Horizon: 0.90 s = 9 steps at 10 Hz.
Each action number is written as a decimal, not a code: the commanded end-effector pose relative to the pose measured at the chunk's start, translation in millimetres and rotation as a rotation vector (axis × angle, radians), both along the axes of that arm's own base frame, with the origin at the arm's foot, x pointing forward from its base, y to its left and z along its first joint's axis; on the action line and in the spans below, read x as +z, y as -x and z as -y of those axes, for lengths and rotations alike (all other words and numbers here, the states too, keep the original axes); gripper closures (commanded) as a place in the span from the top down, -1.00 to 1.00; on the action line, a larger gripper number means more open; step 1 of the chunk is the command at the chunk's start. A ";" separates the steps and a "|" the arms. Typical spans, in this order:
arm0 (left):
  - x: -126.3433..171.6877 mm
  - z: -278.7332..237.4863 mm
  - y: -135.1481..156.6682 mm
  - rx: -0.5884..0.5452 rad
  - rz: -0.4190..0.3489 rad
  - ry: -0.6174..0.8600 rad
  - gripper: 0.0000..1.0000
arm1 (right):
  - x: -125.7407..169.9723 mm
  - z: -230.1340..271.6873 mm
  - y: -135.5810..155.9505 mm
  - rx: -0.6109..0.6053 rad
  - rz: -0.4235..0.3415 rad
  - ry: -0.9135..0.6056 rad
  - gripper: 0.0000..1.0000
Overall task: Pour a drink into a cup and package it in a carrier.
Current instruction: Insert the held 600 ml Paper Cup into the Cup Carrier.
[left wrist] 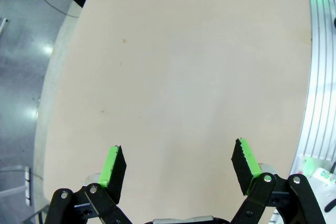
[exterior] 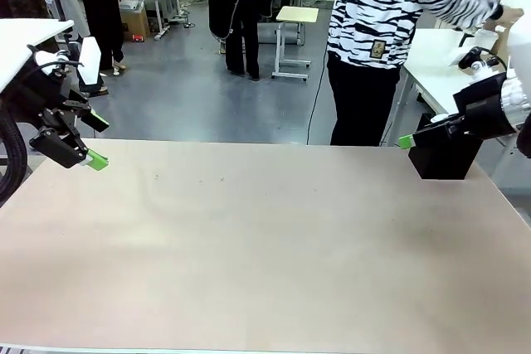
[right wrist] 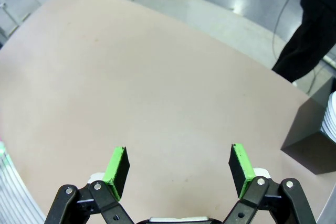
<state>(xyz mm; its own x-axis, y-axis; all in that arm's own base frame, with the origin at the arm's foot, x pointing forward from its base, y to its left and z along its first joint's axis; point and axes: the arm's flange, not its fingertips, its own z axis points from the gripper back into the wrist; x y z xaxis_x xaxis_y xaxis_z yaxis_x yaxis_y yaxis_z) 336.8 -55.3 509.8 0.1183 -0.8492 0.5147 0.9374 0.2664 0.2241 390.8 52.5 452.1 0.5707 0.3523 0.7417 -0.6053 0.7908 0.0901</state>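
Note:
My left gripper (exterior: 94,140) hangs open over the table's left far corner, and its wrist view shows nothing between the fingers of the left gripper (left wrist: 178,163). My right gripper (exterior: 408,141) is at the far right, just in front of the black box (exterior: 448,157). Seen from its wrist, the right gripper (right wrist: 178,166) is open over bare tabletop. The drink, the cup and the carrier are out of view. A person in a striped top (exterior: 390,6) stands at the far side and reaches toward a white side table (exterior: 440,55) on the right.
The beige table (exterior: 265,246) is bare across its middle and front. The black box (right wrist: 311,139) holds a stack of white lids (right wrist: 331,116) at the far right corner. Beyond the table are grey floor, a stool and other people.

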 end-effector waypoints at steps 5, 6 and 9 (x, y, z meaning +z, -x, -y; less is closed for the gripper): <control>0.2 -1.7 1.6 -0.005 -0.004 0.008 1.00 | -0.7 1.4 -0.7 0.013 0.010 0.000 0.92; 0.2 -1.7 1.6 -0.005 -0.004 0.008 1.00 | -0.7 1.4 -0.7 0.013 0.010 0.000 0.92; 0.2 -1.7 1.6 -0.005 -0.004 0.008 1.00 | -0.7 1.4 -0.7 0.013 0.010 0.000 0.92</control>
